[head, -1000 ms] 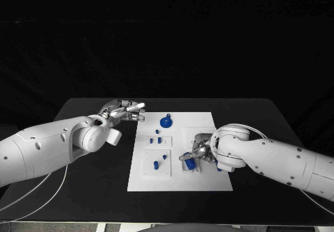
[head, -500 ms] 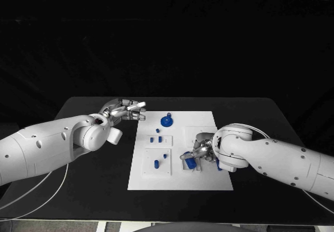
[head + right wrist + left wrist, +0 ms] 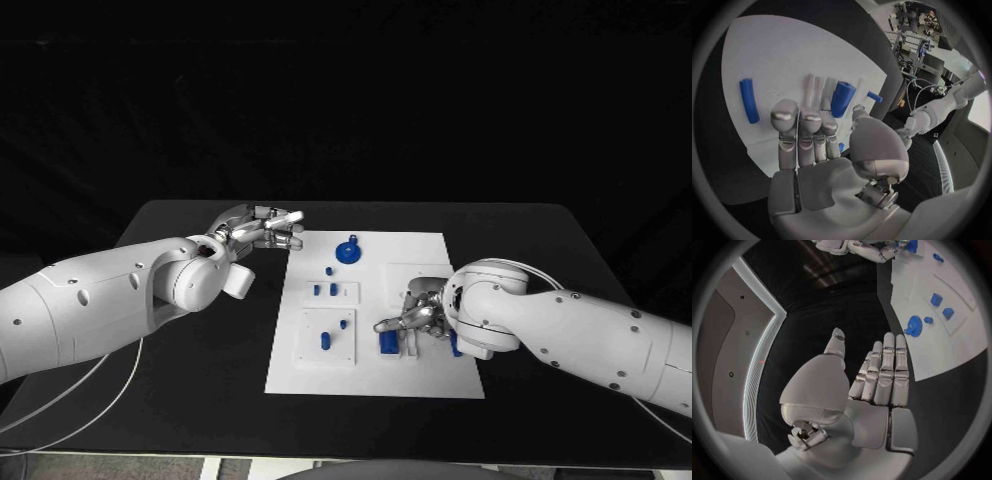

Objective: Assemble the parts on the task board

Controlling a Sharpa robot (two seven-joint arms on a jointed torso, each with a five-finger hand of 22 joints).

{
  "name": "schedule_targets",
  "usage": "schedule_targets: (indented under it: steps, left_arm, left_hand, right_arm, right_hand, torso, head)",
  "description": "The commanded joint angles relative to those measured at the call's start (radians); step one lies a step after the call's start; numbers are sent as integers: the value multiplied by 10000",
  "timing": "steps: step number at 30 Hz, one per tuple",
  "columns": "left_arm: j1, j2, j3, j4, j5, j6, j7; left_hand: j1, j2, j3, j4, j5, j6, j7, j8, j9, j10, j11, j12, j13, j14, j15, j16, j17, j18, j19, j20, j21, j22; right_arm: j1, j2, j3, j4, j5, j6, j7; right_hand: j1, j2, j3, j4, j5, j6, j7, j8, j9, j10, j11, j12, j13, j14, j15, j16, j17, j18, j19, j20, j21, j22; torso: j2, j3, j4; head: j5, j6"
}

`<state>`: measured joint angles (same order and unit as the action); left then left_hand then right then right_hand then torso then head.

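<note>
The white task board [image 3: 433, 378] lies mid-table. My right hand [image 3: 415, 317] hovers over its right part with fingers curled and nothing in them. A short blue cylinder [image 3: 389, 342] lies on the board just beyond the fingertips [image 3: 803, 116]; in the right wrist view the cylinder [image 3: 842, 98] sits beside pale grooves. A long blue bar [image 3: 748, 100] lies to one side of it. My left hand [image 3: 263, 228] is off the board's far left corner, fingers straight and together [image 3: 886, 370], holding nothing. A round blue knob [image 3: 346, 250] sits near it on the board.
Small blue pegs [image 3: 325, 290] stand in a raised square mid-board, and two more pieces [image 3: 335, 332] lie in the square nearer me. Another blue piece [image 3: 453, 343] is partly hidden by my right forearm. Black table [image 3: 173, 380] surrounds the board.
The blue cylinder now lies on the board slightly nearer me than the fingertips. The left hand has hardly moved.
</note>
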<state>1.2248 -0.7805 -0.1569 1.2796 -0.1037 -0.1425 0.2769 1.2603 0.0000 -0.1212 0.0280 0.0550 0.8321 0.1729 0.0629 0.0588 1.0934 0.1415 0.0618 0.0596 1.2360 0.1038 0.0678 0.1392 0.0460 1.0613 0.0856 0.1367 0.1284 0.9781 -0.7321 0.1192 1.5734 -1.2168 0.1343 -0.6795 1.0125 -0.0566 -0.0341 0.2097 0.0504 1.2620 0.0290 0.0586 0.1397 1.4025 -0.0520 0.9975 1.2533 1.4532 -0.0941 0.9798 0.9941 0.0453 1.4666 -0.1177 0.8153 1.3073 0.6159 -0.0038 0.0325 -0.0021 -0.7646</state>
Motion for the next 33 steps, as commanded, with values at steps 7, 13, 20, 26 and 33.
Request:
schedule_targets:
  steps: [7, 13, 20, 26, 33]
  left_arm:
    - [-21, -1, 7, 20, 21, 119, 33]
    - [-21, -9, 7, 19, 18, 120, 31]
    - [-21, -12, 7, 13, 16, 121, 32]
    - [-22, -11, 7, 1, 15, 116, 28]
    - [-22, -8, 6, -8, 13, 103, -2]
  left_hand:
    - [-96, -1, 11, 68, -16, -79, 16, -20, -16, -67, 4, -20, 14, -77, 5, -24, 14, 37, -38, 38, 30, -16]
    - [-67, -7, 27, 88, -13, -86, 16, -17, -15, -68, 5, -19, 15, -77, 6, -24, 13, 39, -38, 39, 49, -51]
    - [-67, -7, 27, 88, -13, -86, 16, -17, -15, -68, 5, -19, 15, -77, 6, -24, 13, 39, -38, 39, 49, -51]
    - [-67, -7, 27, 88, -13, -86, 16, -17, -15, -68, 5, -19, 15, -77, 6, -24, 13, 39, -38, 39, 49, -51]
    - [-67, -7, 27, 88, -13, -86, 16, -17, -15, -68, 5, -19, 15, -77, 6, -24, 13, 39, -38, 39, 49, -51]
  right_arm:
    - [-19, -165, -5, 207, 28, -27, 257]
    - [-21, -315, -2, 301, 47, 131, 474]
    - [-38, -482, 2, 343, 172, 378, 960]
    - [-73, -583, 8, 368, 281, 418, 1140]
    - [-131, -687, 19, 397, 398, 589, 1357]
  right_hand:
    - [362, 265, 55, -312, -24, -11, 2, 64, 10, 57, -6, -69, 11, 6, -72, -81, -6, -73, 234, -77, -8, 1035]
    - [805, -201, 526, -828, -21, 4, 20, 58, -9, 44, 23, -98, 0, -1, -57, -125, -38, -72, 218, -65, -30, 1032]
    - [667, -558, 635, -261, -22, 63, -5, 60, -17, 93, 6, -49, 23, 16, -62, -66, 21, -80, 241, -66, 74, 1055]
    - [549, -484, 314, -5, -21, 45, -7, 61, -20, 99, 1, -42, 33, 10, -68, -69, 25, -81, 245, -74, 96, 1057]
    - [472, -108, -309, -220, 1, 32, -2, 59, 68, 102, 14, 0, 29, 18, -46, -36, 8, -58, 246, -34, 122, 1061]
  torso:
    - [5, 8, -5]
    - [5, 7, -9]
    - [-4, 6, -10]
    - [-4, 5, -6]
    - [6, 5, -4]
  head:
    - [-4, -3]
    - [-5, -24]
    - [-15, 1]
    - [-27, 13]
    - [-27, 30]
